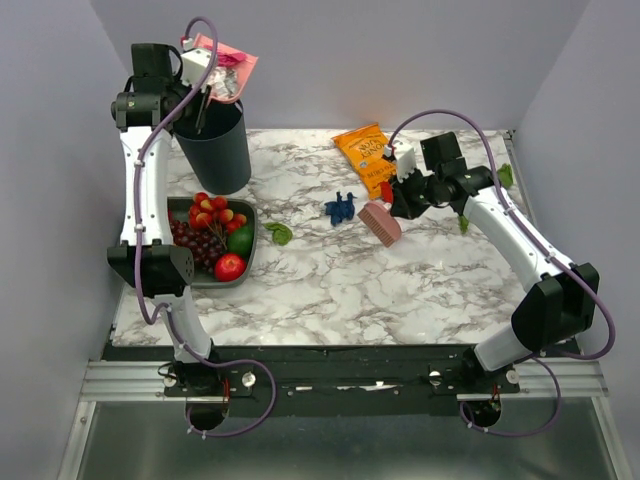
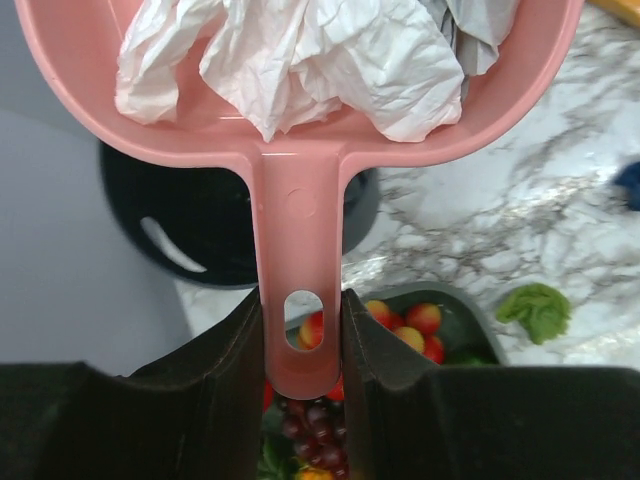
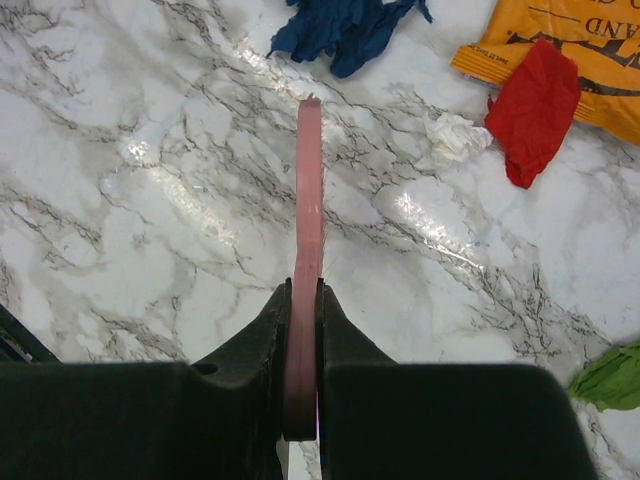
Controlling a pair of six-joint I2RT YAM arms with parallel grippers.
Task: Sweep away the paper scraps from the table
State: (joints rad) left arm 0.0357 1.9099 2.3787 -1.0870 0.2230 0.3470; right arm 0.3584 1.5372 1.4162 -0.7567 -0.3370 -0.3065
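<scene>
My left arm is lifted at far left, with the left gripper (image 2: 302, 330) clamped on the pink dustpan (image 2: 300, 200) handle over the dark bin (image 1: 213, 150). The right gripper (image 3: 303, 300) pinches the brush (image 3: 310, 180) over the bench (image 3: 150, 200), near the blue scrap (image 3: 345, 25) and red scrap (image 3: 535, 105). The dustpan's rim is cut off.

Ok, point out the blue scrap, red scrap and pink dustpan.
blue scrap (image 1: 340, 208), top external view, crumpled middle.
red scrap (image 3: 533, 112), right wrist view, its middle.
pink dustpan (image 2: 300, 230), left wrist view, bare handle.
</scene>
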